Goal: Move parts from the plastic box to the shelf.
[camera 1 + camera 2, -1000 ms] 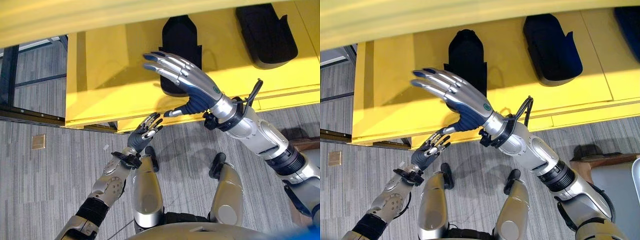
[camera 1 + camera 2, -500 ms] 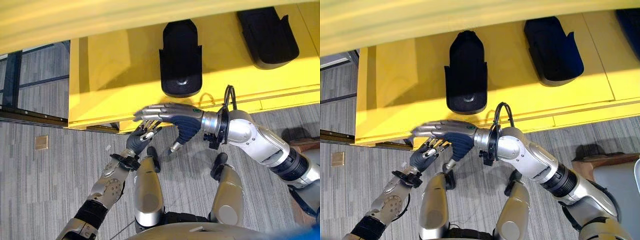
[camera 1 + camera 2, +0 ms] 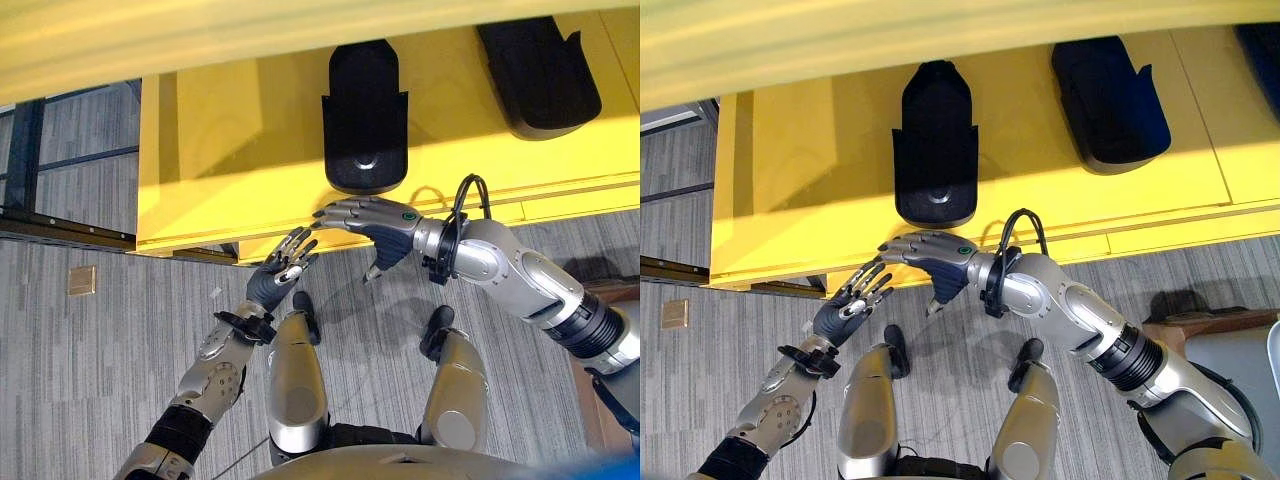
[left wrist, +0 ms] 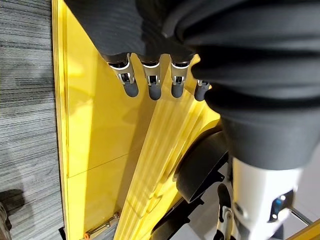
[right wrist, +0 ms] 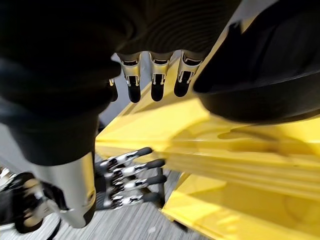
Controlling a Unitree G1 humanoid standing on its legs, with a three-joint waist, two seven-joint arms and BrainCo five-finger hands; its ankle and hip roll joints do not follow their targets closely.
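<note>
Two black moulded parts lie on the yellow shelf (image 3: 240,150): one (image 3: 365,120) in the middle, another (image 3: 540,70) at the back right. My right hand (image 3: 380,222) hovers palm down at the shelf's front edge, just in front of the middle part, open and holding nothing. In the right wrist view its fingers (image 5: 155,80) hang relaxed beside that part (image 5: 270,75). My left hand (image 3: 275,280) sits lower, below the shelf's front edge, open with straight fingers (image 4: 152,85) pointing at the shelf (image 4: 100,125); it also appears as the left hand (image 5: 130,180) in the right wrist view.
A second yellow board (image 3: 200,40) overhangs the shelf along the top. Grey carpet lies below, with a brass floor plate (image 3: 80,282) at the left. A dark metal frame (image 3: 20,150) stands left of the shelf, and a brown object (image 3: 1200,320) is at the right.
My right hand, raised over the middle black part a second ago, has come back and down to the shelf's front edge, leaving the part uncovered. The left hand has barely moved.
</note>
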